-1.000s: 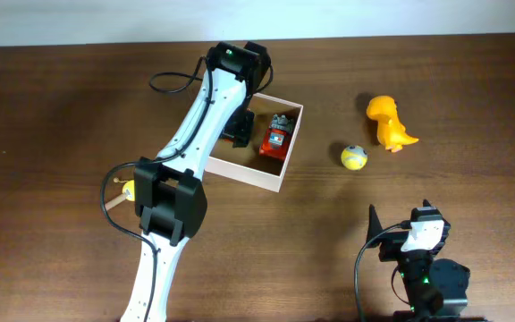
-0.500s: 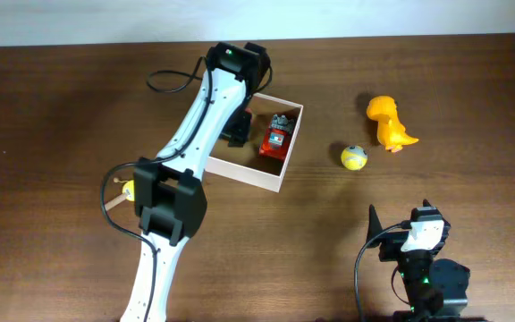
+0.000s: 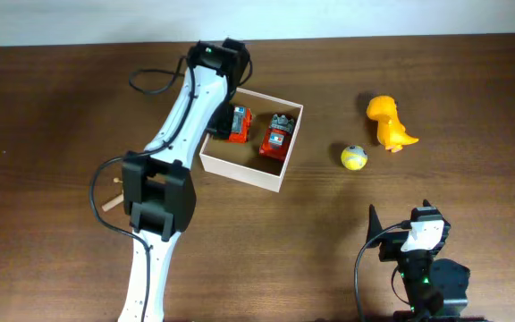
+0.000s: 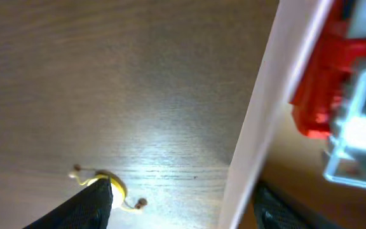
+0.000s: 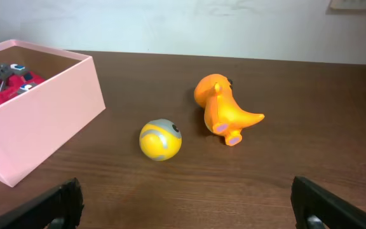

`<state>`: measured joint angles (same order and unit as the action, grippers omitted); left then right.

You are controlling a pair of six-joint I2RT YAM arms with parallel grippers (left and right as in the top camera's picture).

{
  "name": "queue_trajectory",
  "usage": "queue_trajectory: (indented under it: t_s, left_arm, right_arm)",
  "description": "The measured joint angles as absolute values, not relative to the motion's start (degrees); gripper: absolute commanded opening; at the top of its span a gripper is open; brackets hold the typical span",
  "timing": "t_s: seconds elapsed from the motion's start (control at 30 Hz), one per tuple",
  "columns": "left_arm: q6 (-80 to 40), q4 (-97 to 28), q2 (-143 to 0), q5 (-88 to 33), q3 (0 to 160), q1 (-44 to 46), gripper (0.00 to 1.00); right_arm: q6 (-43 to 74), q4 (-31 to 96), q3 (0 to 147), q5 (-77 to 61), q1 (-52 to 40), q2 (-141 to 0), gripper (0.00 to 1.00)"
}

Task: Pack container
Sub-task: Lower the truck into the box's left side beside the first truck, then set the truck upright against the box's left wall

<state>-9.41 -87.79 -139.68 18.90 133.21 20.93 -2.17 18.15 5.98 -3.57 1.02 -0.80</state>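
The container is a square white-walled box left of the table's middle, seen pink-white in the right wrist view. Two red toys lie inside, one by the left wall and one at the right. My left gripper is open and straddles the container's left wall, nothing held; a red toy shows just inside. A yellow ball and an orange dinosaur lie on the table right of the container. My right gripper is open, raised, well short of the ball.
A small yellow piece with a thin stick lies on the wood beside my left finger; its stick pokes out from under the left arm. The left arm spans from the front edge to the container. The table's far edge meets a white wall.
The left arm swung left, taking its gripper from over the container's inside to the left wall. A red toy now shows where the gripper was. The right arm stayed still.
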Motion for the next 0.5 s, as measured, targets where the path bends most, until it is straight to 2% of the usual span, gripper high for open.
queue_trajectory:
  t_s: [0.2,0.5]
  left_arm:
    - [-9.58,-84.73,-139.59,17.39,127.83,20.97,0.72]
    - [-13.02,-87.05,-139.39,13.17,127.61,21.04,0.72]
  right_arm:
    - [-2.2,18.15,5.98,-3.6,1.02,-0.8,0.99]
    - [-2.17,18.15,5.98,-3.57,1.02,-0.8,0.99]
